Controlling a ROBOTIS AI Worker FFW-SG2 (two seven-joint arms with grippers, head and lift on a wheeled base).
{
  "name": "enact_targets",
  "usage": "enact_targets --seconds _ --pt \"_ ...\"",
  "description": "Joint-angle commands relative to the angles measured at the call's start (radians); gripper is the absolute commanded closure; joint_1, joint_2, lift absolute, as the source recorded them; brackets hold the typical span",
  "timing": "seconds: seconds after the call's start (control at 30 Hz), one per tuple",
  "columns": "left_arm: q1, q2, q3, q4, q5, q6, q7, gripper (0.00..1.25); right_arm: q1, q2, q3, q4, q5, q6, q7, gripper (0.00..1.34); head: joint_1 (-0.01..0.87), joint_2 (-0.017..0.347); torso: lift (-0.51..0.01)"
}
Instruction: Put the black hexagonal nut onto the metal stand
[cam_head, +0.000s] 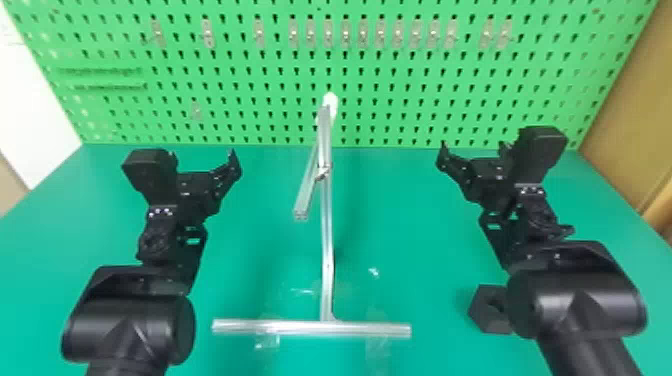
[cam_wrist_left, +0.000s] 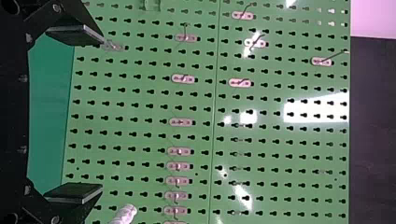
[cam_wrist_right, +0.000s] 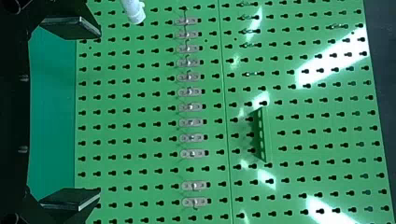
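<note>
The black hexagonal nut (cam_head: 483, 314) sits on the flat green surface (cam_head: 400, 240) right of the silvery, T-footed metal stand (cam_head: 327, 240); the black two-fingered left end effector (cam_wrist_left: 101, 115) and right end effector (cam_wrist_right: 100, 113) flank the stand, open and empty; pickup and placement both remain.

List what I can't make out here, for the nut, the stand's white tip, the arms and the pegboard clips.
- Nut, right part: head view, hidden by the right arm.
- Rest of the white tip: left wrist view, cut off by the edge.
- Left arm, rear part: head view, cut off by the bottom edge.
- Clip details: head view, too small.
</note>
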Motion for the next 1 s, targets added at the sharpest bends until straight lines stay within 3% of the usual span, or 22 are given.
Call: enact_targets --seconds 0.0,0.63,0.83,0.97 --pt "0.000 -0.001 0.001 0.001 0.007 0.001 0.000 0.17 -0.001 0.000 0.003 0.000 -0.001 0.000 0.001 0.10 0.693 0.081 -0.001" --pt "0.002 0.001 0.000 0.001 0.004 -0.001 0.000 0.17 0.001 -0.009 0.006 0.000 -0.001 0.017 0.001 0.10 0.693 0.081 -0.001" --pt "0.002 -0.001 0.001 0.001 0.004 -0.001 0.000 0.17 0.001 -0.015 -0.012 -0.034 0.019 0.132 0.008 0.10 0.693 0.081 -0.001" --pt "0.002 -0.001 0.001 0.001 0.004 -0.001 0.000 0.17 -0.002 -0.015 -0.044 -0.057 0.058 0.245 0.054 0.10 0.693 0.081 -0.001"
